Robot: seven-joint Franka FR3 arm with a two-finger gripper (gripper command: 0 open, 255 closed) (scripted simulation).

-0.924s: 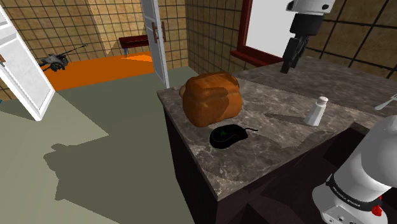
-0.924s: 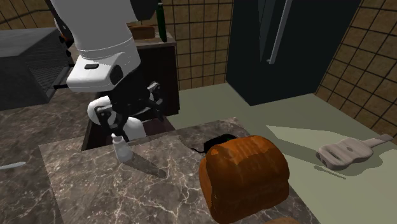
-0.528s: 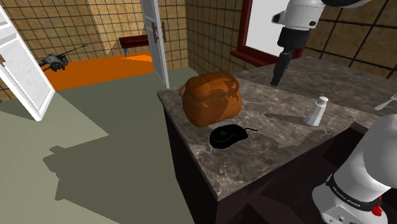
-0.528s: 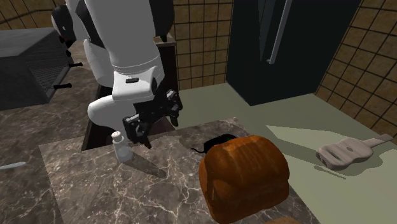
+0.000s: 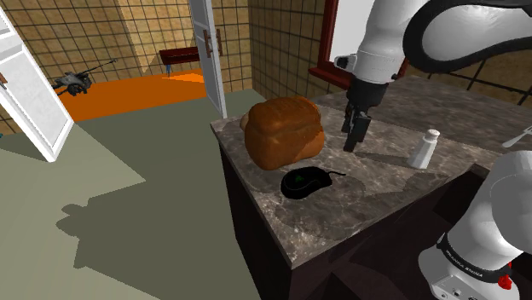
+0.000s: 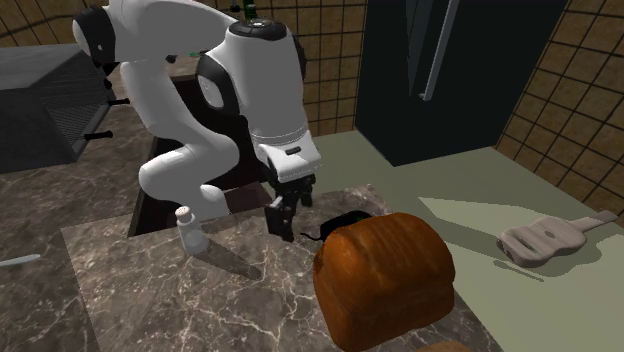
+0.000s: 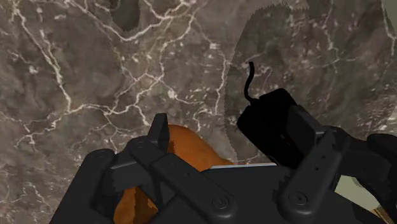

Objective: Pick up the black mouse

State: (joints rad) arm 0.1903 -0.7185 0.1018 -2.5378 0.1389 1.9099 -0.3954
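Swung down near the black mouse (image 5: pixel 305 181), the arm (image 5: pixel 381 47) points downward, jaws parted.

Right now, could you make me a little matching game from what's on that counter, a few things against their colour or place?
Things:
1. mouse
2. loaf
3. shaker
4. gripper

Descriptions:
A. white, standing upright
B. brown, near the counter's corner
C. hanging above the counter, fingers apart
D. black, lying flat, with a short cord

Pairs: 1-D, 2-B, 3-A, 4-C
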